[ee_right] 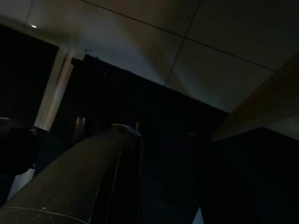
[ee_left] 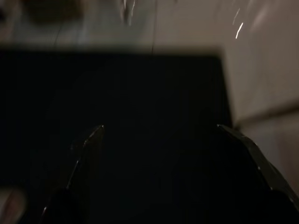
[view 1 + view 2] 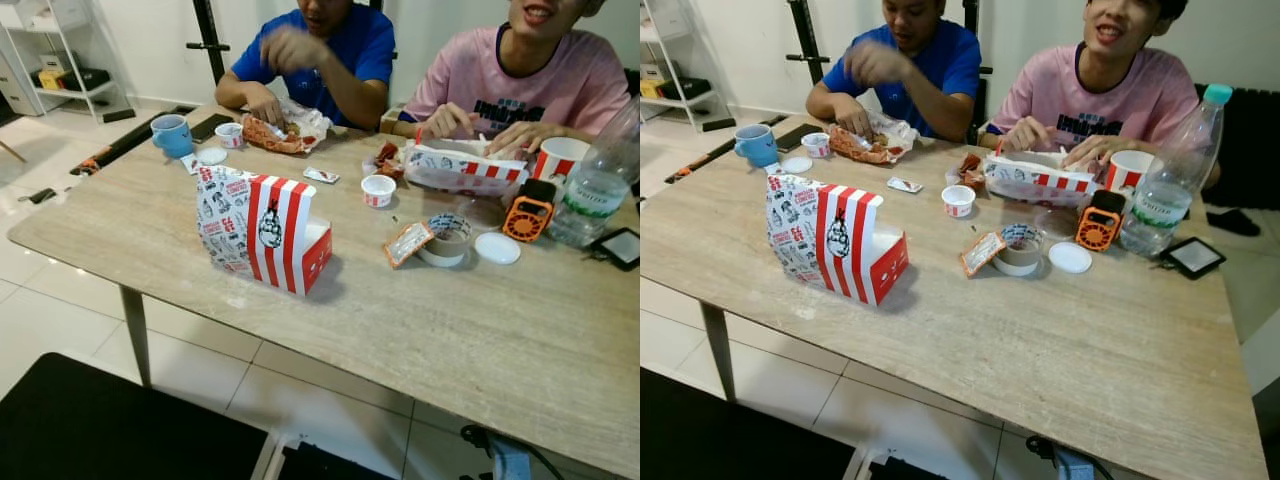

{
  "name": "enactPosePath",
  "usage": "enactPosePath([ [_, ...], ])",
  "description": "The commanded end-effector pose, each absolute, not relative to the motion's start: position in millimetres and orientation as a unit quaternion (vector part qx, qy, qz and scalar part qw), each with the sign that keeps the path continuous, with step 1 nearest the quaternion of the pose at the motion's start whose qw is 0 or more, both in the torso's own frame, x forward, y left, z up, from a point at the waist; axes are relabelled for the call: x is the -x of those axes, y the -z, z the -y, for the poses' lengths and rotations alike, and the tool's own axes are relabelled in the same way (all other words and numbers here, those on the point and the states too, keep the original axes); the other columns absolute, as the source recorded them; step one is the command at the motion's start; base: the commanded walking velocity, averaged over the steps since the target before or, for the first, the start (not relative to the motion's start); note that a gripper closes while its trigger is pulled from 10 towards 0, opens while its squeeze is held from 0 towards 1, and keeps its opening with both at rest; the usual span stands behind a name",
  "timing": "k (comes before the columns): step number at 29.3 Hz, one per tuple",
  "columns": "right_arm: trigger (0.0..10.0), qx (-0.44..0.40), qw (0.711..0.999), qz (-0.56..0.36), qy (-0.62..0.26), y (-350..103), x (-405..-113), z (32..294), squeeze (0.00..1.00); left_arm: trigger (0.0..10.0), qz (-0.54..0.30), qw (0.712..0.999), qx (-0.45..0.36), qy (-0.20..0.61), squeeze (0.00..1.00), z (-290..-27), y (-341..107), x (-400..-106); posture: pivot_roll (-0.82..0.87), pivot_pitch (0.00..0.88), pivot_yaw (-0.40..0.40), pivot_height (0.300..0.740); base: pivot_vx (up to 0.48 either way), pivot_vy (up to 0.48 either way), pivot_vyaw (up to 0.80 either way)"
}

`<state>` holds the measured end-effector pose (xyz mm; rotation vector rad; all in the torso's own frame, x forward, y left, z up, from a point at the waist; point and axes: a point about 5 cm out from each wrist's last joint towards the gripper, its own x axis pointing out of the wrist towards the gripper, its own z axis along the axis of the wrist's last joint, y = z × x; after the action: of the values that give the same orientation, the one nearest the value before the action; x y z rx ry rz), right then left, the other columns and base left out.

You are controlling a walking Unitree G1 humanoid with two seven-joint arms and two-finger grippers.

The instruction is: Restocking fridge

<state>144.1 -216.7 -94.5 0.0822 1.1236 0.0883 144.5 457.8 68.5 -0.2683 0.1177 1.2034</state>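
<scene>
No fridge is in view. A clear water bottle (image 3: 1165,185) with a teal cap stands at the right of a wooden table (image 3: 450,330). A red-and-white striped takeaway box (image 3: 270,235) stands open near the table's front left. Beyond it lie a small white sauce cup (image 3: 378,190), a tape roll (image 3: 447,240), a white lid (image 3: 497,248) and an orange gadget (image 3: 527,215). My left gripper (image 2: 160,128) hangs open over a dark mat. Below the table edge, my right gripper (image 1: 163,135) hangs open in the shade, holding nothing.
Two people sit at the far side eating, one in a blue shirt (image 3: 320,60), one in pink (image 3: 520,80). A blue mug (image 3: 172,134), a striped food tray (image 3: 460,168) and a paper cup (image 3: 558,158) stand near them. A black mat (image 3: 100,420) lies on the tiled floor.
</scene>
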Motion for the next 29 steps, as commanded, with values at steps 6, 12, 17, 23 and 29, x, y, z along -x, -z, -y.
enactPosePath([
  [6,10.0,-0.039,0.845,-0.531,-0.046,94.8,-143.7,215.2,0.0,10.0,0.116,0.918,0.095,-0.367,0.0,-448.0,-150.3,-223.9,0.0,0.0,0.03,0.74,0.0,0.0,0.0],
  [12,10.0,-0.037,0.844,-0.533,-0.048,95.2,-143.4,213.8,0.0,10.0,0.163,0.971,0.041,-0.169,0.0,-403.4,-182.0,-272.6,0.0,0.0,0.03,0.74,0.0,0.0,0.0],
  [17,10.0,-0.031,0.843,-0.534,-0.054,95.3,-144.2,211.9,0.0,10.0,0.131,0.984,-0.028,0.115,0.0,-315.0,-182.1,-305.8,0.01,0.0,0.027,0.74,0.0,0.0,0.0],
  [23,10.0,-0.031,0.843,-0.535,-0.053,95.6,-143.5,211.8,0.0,10.0,0.096,0.954,-0.056,0.278,0.0,-258.1,-169.7,-306.3,0.0,0.0,0.028,0.74,0.0,0.0,0.0],
  [29,10.0,-0.028,0.841,-0.538,-0.053,96.2,-141.0,213.3,0.0,10.0,0.081,0.916,-0.07,0.387,0.0,-209.4,-169.3,-304.7,0.0,0.0,0.025,0.74,0.0,0.0,0.0],
])
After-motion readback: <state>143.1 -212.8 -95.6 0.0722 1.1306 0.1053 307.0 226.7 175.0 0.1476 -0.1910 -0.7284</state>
